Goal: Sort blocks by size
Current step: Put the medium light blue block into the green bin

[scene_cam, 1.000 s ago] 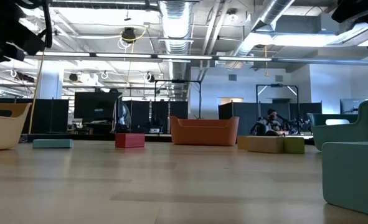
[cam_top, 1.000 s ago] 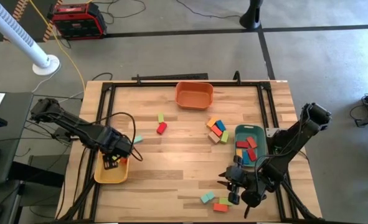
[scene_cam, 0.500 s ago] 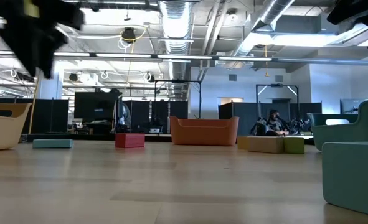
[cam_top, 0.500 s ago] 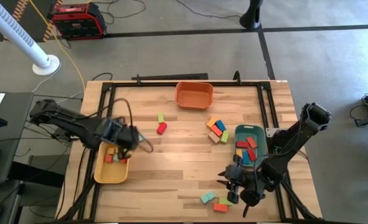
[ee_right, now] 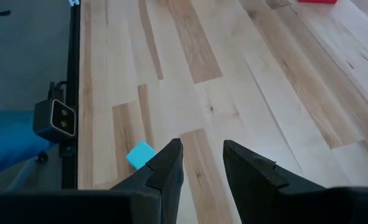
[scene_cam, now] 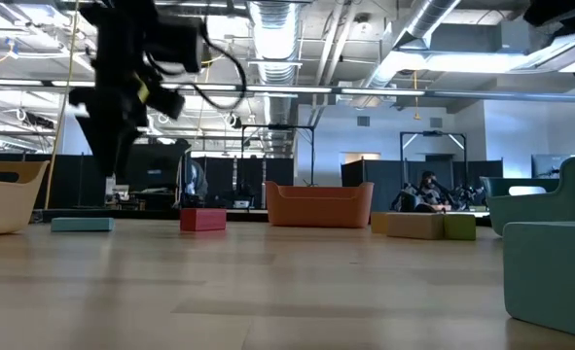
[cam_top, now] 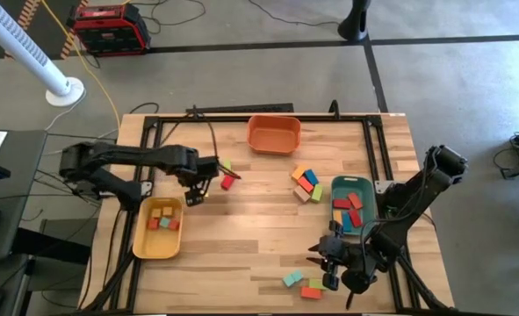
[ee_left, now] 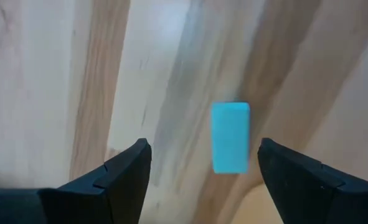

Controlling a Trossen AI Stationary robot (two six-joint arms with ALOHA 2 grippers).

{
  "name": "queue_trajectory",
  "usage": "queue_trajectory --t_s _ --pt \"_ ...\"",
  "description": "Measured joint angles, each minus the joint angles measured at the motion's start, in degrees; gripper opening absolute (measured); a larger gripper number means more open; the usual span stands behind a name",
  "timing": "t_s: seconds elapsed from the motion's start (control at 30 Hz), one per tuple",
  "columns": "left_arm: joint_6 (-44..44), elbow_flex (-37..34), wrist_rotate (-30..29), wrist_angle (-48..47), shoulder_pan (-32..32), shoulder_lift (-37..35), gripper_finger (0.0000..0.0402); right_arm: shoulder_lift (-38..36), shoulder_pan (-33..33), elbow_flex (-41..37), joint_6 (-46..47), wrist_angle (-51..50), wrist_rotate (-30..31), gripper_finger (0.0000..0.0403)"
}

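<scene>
The wooden table (cam_top: 259, 237) stands on a grey concrete floor (cam_top: 452, 79) that has dark lines across it. A red and black machine (cam_top: 110, 26) sits on the floor beyond the table, with a yellow cable (cam_top: 88, 70) near it, beside a white fan (cam_top: 26, 48). In the low view the room is large, with exposed silver ducts (scene_cam: 268, 24), long ceiling lights (scene_cam: 219, 89) and dark partitions (scene_cam: 219, 180).
</scene>
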Motion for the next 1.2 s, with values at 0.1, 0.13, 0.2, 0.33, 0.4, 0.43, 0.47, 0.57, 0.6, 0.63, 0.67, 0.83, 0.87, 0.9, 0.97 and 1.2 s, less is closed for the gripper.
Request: queue_trajectory --t_s 0.1,0.13,0.2,0.33,0.4,0.43,0.47,0.57,0.6,0.63,0.67,0.83,0.87,0.9,0.97,1.2 --pt "1.57 0.00 0.00 0.81 1.00 4.01 0.0287 0.00 0.39 0.01 0.11 0.00 0.00 0.0155" --pt "1.93 0.00 0.00 1.05 1.16 5.33 0.0292 0.00 0.41 0.01 0.11 0.02 0.00 0.0155" --pt "2.52 0.00 0.00 1.39 1.45 7.69 0.0304 0.00 0.60 0.01 0.13 0.08 0.00 0.0155" --pt "2.97 0.00 0.04 1.36 1.51 11.20 0.0333 0.00 0.95 0.01 0.61 0.07 0.02 0.0155" --pt "3.38 0.00 0.84 1.27 1.51 12.06 0.0346 0.00 1.04 0.01 0.59 0.09 0.00 0.0155" --pt "3.69 0.00 1.41 1.27 1.51 12.24 0.0351 0.00 1.06 0.01 0.61 0.07 0.00 0.0155" --pt "4.04 0.00 1.51 1.23 1.51 12.26 0.0355 0.00 1.09 0.01 0.61 0.12 0.00 0.0155" --pt "4.92 0.00 1.47 1.35 1.56 12.24 0.0359 0.00 1.06 0.01 0.60 0.12 0.01 0.0155" --pt "5.12 0.00 1.47 1.38 1.68 12.25 0.0359 0.00 1.06 0.01 0.59 0.11 0.02 0.0155" --pt "5.20 0.00 1.50 1.38 1.82 12.24 0.0359 0.00 1.02 0.01 0.59 0.11 0.02 0.0155" --pt "5.18 0.00 1.73 1.40 1.96 12.25 0.0358 0.00 1.02 0.01 0.59 0.11 0.02 0.0155" --pt "4.12 0.00 3.76 1.67 2.38 12.25 0.0354 0.00 1.02 0.01 0.61 0.12 0.01 0.0155" --pt "3.79 0.00 3.89 1.69 2.38 12.24 0.0354 0.00 1.04 0.01 0.61 0.11 0.02 0.0155" --pt "3.25 0.00 4.11 1.82 2.38 12.24 0.0354 0.00 1.02 0.01 0.61 0.11 0.02 0.0155" --pt "2.10 0.00 4.59 2.30 2.36 12.24 0.0353 0.02 1.02 0.01 0.61 0.11 0.02 0.0155" --pt "-0.92 -4.68 4.79 5.79 2.54 12.24 0.0353 0.02 1.56 0.01 0.61 0.13 0.34 0.0155"
